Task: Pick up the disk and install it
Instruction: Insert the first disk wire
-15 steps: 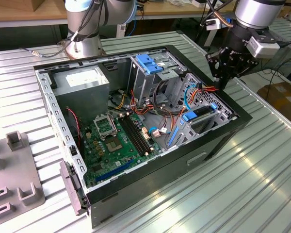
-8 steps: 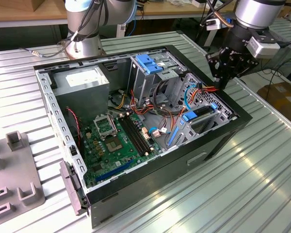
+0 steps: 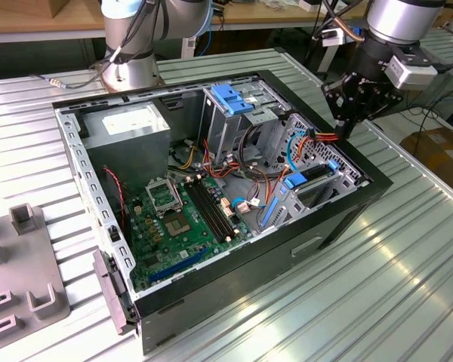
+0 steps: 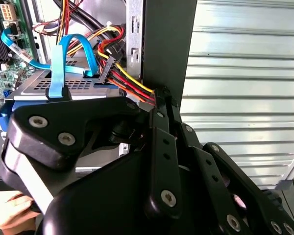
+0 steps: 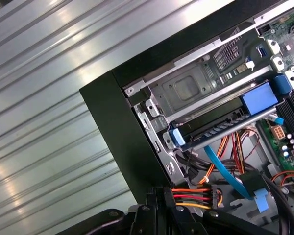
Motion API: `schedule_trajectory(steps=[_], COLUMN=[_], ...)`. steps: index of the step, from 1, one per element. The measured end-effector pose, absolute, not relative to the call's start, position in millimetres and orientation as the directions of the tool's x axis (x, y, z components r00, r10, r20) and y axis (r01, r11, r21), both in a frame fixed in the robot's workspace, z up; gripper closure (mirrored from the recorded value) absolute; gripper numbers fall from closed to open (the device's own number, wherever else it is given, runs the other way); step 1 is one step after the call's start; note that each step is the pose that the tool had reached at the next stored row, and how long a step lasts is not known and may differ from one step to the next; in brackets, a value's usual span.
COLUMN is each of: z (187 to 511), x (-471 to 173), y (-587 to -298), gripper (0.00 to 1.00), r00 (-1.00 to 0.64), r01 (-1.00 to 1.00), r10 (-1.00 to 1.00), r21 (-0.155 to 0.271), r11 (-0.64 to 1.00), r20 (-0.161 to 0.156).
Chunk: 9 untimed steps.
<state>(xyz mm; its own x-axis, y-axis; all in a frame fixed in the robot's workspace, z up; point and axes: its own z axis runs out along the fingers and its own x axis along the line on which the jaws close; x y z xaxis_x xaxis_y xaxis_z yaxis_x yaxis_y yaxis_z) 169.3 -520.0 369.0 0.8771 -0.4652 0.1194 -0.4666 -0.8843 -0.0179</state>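
The disk (image 3: pixel 318 176) stands on edge in a bay at the corner of the open computer case (image 3: pixel 340 226), on the exterior view's right, with blue rails along its edges. In both wrist views it sits in that bay: a dark edge between blue rails (image 5: pixel 218 128), a perforated metal face (image 4: pixel 71 85). My gripper (image 3: pixel 346 130) hangs just above the case rim beside the bay. Its fingers (image 4: pixel 159 98) are together on a red, orange and yellow power cable (image 5: pixel 191 197) whose black connector (image 5: pixel 216 196) hangs free beside the disk. A blue data cable (image 5: pixel 225 171) loops nearby.
The case lies on a slatted metal table (image 3: pixel 408 286). Inside are the motherboard (image 3: pixel 185 219), a grey power supply box (image 3: pixel 128 128) and a metal drive cage with a blue latch (image 3: pixel 230 98). A grey fixture (image 3: pixel 19 279) stands at the exterior view's left. A second arm's base (image 3: pixel 132 45) is behind.
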Motion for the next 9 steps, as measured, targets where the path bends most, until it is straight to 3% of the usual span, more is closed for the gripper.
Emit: schedule_trajectory(steps=[9], z=[371.6], x=[169.3], y=[-520.0], gripper=[0.84], r00=[0.815], r01=[-0.569], r10=[-0.567], r21=[-0.018], r11=[-0.822], r20=[0.119])
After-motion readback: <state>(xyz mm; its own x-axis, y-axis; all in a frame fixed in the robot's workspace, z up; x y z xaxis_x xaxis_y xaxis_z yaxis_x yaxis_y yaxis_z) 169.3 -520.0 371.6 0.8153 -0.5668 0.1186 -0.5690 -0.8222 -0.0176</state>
